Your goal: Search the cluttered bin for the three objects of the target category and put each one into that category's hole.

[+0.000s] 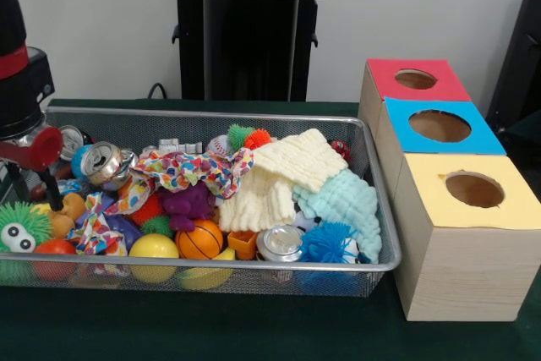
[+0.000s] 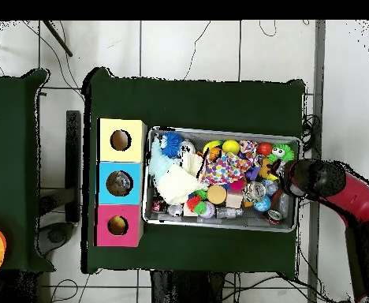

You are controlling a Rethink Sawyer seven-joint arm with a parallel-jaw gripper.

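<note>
Three holed boxes are being shown at 3 o'clock of the wire mesh bin (image 1: 211,113) in the front view: a red box (image 1: 380,82), a blue box (image 1: 401,137) and a yellow box (image 1: 423,200). The target category is not being named, so the drink cans are being taken here as a likely guess only.

A crushed can (image 1: 106,162) is lying at 9 o'clock of the bin, partly on a confetti-print cloth (image 1: 199,168). A second can (image 1: 72,137) is being half hidden near 10 o'clock. A silver can (image 1: 279,243) is standing top up at 6 o'clock, just beside a blue spiky ball (image 1: 330,244).

The gripper (image 1: 38,188) is being held low over the 9 o'clock end, near the crushed can. It is being held fully apart.

Such cans are probably light and thin-walled, with smooth, slippery metal that is dented easily. The crushed can is best being taken across its flattened middle, and the silver can around its side wall. A gentle squeeze is being advised. The cloth may be dragged up together with the can.
</note>
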